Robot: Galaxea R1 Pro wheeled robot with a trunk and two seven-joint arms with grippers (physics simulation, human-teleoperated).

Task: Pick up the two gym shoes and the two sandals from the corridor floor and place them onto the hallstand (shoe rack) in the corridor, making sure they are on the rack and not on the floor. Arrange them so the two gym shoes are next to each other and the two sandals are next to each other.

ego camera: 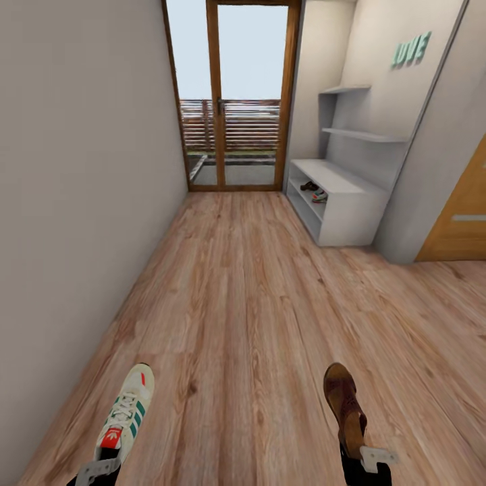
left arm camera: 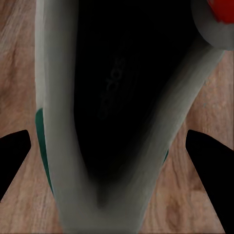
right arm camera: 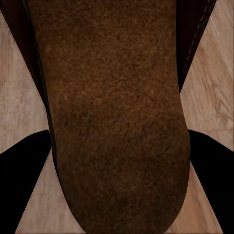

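From the head view, your left gripper [ego camera: 96, 467] holds a gym shoe [ego camera: 127, 407] and your right gripper [ego camera: 370, 457] a sandal [ego camera: 344, 403], both above the corridor floor [ego camera: 250, 304]; the other sandal [ego camera: 309, 185] and other gym shoe [ego camera: 319, 196] sit in the hallstand [ego camera: 344, 202]. Each wrist view shows fingers [left arm camera: 14, 156] [right arm camera: 22, 175] on either side of its shoe.

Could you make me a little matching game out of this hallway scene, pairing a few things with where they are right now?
Things:
1. white gym shoe
2. brown sandal
3. second gym shoe
4. teal wall lettering

Places:
A. high on the wall above the floating shelves
B. held in the right gripper
C. inside the hallstand, on its open shelf
D. held in the left gripper

Pairs: 1-D, 2-B, 3-C, 4-A
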